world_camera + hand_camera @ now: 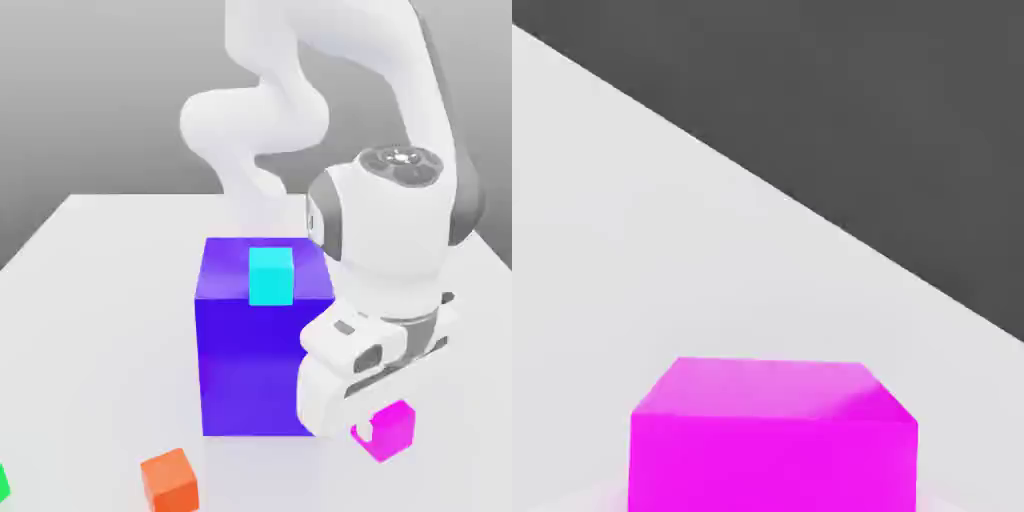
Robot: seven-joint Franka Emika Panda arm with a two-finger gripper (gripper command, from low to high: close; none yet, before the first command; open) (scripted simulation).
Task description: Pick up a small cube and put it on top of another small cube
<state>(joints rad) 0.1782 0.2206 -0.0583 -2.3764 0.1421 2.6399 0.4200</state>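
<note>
- The gripper (372, 428) is closed on the small magenta cube (388, 430), which sits between its fingertips just above the white table (90, 300).
- The big blue block (255, 350) stands just beside the gripper, toward the exterior view's left.
- A cyan cube (271, 275) rests on that block, above the gripper.
- An orange cube (169, 478) lies lower, well apart.
- In the hand view, the magenta cube (774, 440) sits close.

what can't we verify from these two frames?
- Gripper fingers: exterior view, the hand's white body covers all but one fingertip, so contact with the magenta cube is only partly seen.
- Magenta cube's base: hand view, cut off by the edge.
- Green object: exterior view, cut off at the left edge.
</note>
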